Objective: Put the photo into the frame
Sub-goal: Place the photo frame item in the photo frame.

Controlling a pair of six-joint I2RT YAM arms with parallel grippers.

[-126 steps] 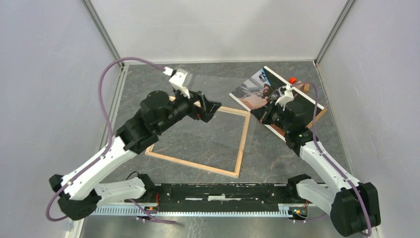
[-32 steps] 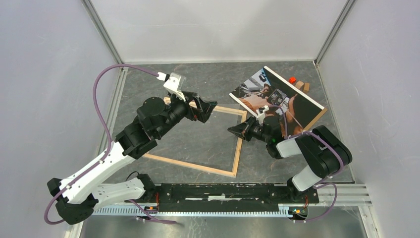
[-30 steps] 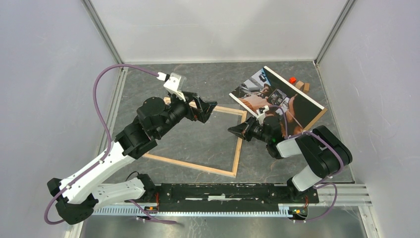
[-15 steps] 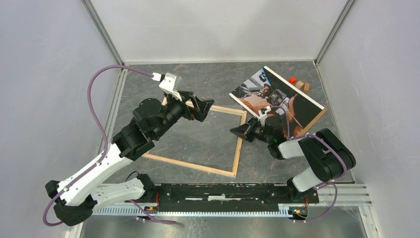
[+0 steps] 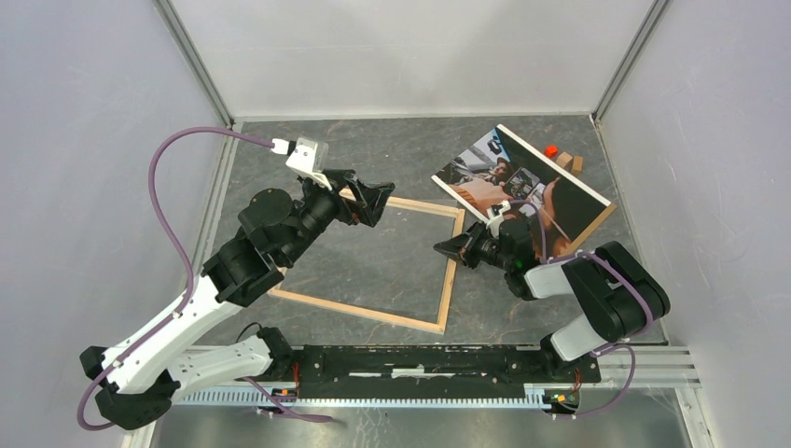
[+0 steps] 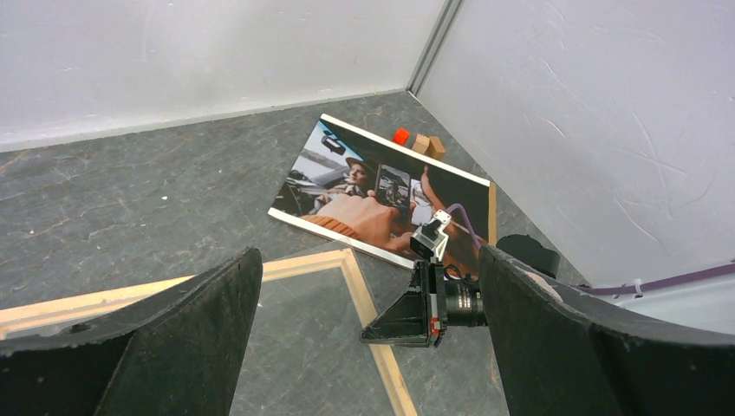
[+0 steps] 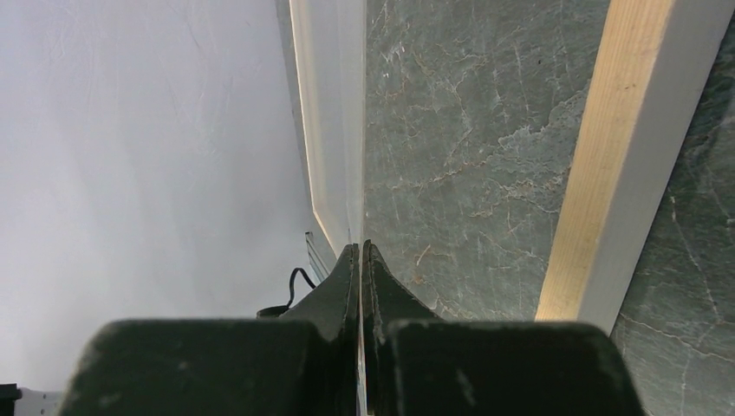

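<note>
The grey worktop carries nearly the same layout as four seconds ago. The frame lies flat at the centre of the overhead view with its pale wood side up. It has shifted slightly to the left, and only grey stone shows through its opening. The photo lies face up in the upper right, just beyond the frame's upper right corner and apart from it. It has not moved, so the task's main step is still to do.

The arms are what changed most. In the last half second the left arm shifted slightly to the left. The left tool is spread wide and empty, and now hangs over the frame's upper rail near its left end rather than over the opening. I read that as clearing the space above the frame.

The right tool was over the photo four seconds ago. For the last second it has sat low at the frame's right rail with its fingers pressed together. The right wrist view shows a thin pale edge running out from between the tips, and I cannot tell whether it is pinched.

A red block and two wooden blocks sit at the photo's far edge.
</note>
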